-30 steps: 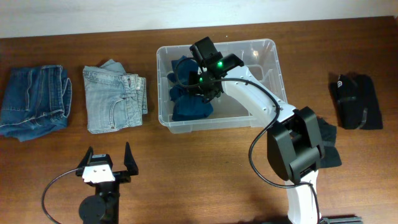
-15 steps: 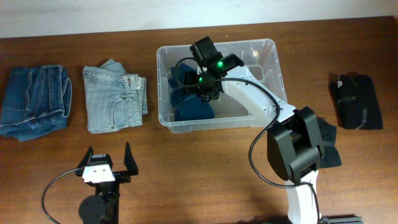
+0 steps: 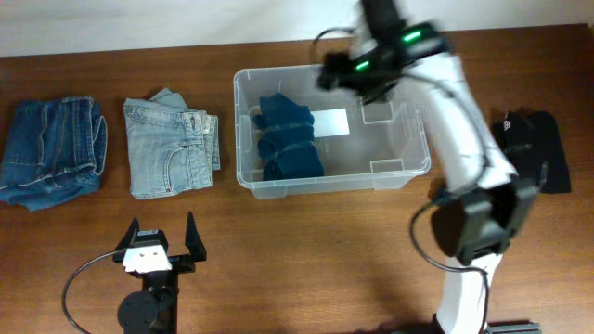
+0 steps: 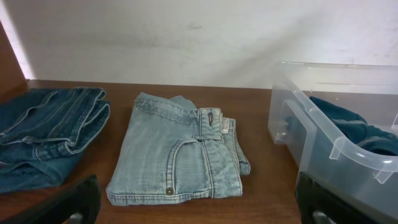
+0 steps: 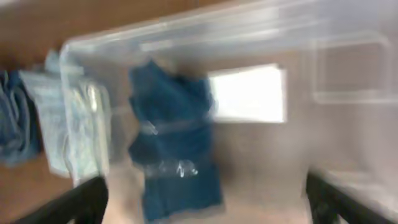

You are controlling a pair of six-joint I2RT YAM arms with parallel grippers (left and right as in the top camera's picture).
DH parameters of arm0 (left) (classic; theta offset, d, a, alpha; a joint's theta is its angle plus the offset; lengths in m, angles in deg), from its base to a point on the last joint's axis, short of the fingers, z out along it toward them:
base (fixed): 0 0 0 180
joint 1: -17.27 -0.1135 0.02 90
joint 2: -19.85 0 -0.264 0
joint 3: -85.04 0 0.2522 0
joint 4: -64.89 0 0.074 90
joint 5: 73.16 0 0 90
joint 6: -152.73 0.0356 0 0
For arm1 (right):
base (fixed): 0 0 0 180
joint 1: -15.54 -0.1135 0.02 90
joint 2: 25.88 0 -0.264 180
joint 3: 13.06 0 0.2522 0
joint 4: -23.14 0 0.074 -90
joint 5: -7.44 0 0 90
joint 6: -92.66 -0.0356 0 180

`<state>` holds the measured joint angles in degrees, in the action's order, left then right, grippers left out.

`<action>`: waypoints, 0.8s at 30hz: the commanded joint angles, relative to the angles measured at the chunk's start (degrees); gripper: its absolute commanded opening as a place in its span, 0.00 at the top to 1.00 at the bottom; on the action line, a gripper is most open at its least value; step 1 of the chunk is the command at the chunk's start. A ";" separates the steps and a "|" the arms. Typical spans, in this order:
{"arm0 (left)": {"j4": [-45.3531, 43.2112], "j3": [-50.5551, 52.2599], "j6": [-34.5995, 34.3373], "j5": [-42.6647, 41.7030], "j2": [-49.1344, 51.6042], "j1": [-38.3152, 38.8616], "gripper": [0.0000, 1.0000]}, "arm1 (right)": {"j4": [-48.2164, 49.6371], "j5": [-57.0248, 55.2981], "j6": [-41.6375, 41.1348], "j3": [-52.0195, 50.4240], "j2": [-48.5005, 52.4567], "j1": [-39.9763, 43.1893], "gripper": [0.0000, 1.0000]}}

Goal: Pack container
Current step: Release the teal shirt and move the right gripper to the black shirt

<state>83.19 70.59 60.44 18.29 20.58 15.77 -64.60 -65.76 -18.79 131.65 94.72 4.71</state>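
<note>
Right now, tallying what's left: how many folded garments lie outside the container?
4 outside the container: dark jeans far left, light jeans beside them, black garment far right, another dark one mostly behind the right arm. More may be hidden.

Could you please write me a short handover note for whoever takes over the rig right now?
Grippers: the left gripper is open and empty, raised near the front of the table. The right gripper is open and empty, raised over the back rim of the container.
Done: one folded dark blue garment lies in the container's left half.
Left: light jeans and dark jeans lie on the table left of the container, and two dark garments to its right.
</note>
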 commanded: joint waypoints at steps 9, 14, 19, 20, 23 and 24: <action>0.24 0.17 1.05 -0.42 -0.37 -0.33 0.01 | -15.21 -14.16 16.63 8.02 -2.38 34.27 0.01; 0.22 0.17 1.05 -0.42 -0.37 -0.33 0.01 | -10.14 -15.69 17.86 -1.62 -1.79 41.18 0.01; 0.22 0.17 1.05 -0.42 -0.37 -0.33 0.01 | -0.70 -24.76 18.01 -12.28 -1.55 40.76 0.01; 0.22 0.17 1.05 -0.42 -0.37 -0.33 0.01 | 0.72 -27.71 18.08 -14.29 -1.18 40.15 0.01; 0.22 0.17 1.05 -0.42 -0.37 -0.33 0.01 | 3.15 -34.40 18.38 -18.36 -0.13 38.03 0.01; 0.24 0.17 1.05 -0.42 -0.37 -0.33 0.01 | 3.34 -35.36 18.51 -18.73 0.17 37.62 0.01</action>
<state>83.19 70.59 60.44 18.29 20.58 15.77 -61.87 -93.25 -1.15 114.80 93.69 44.34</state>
